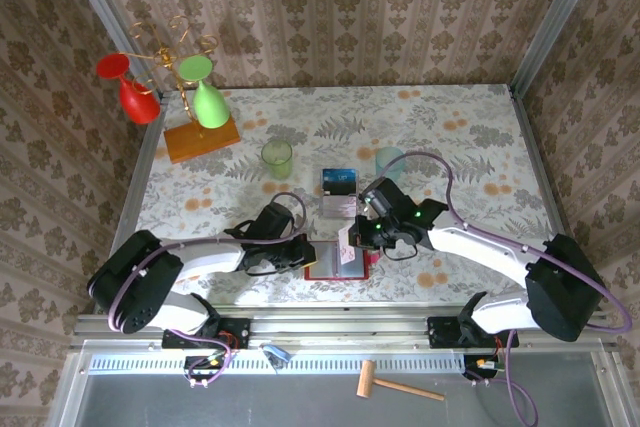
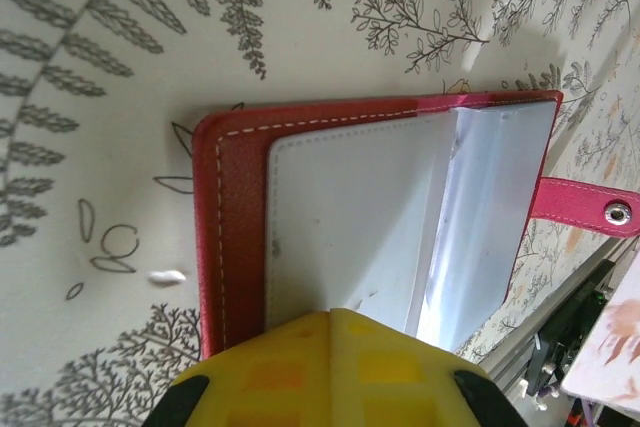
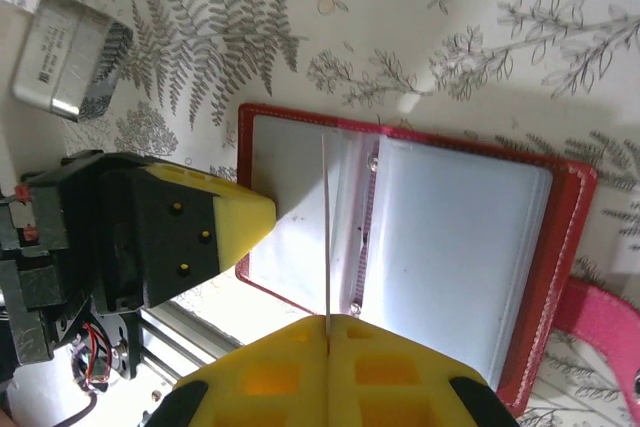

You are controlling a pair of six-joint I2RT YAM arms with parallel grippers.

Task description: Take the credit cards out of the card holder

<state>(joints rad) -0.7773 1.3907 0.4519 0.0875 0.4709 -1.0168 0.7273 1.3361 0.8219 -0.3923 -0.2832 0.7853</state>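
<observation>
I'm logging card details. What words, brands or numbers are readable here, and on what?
None legible.
dark blue card: pale print, too small to read.
grey rectangular item: dark print along one edge, too blurred.
card holder: no lettering visible.
held pale card: reddish marks, no words discernible.

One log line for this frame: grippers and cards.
left gripper: shut, tip on wallet | right gripper: shut on pale card, edge-on over open wallet | blue card: out, on table
</observation>
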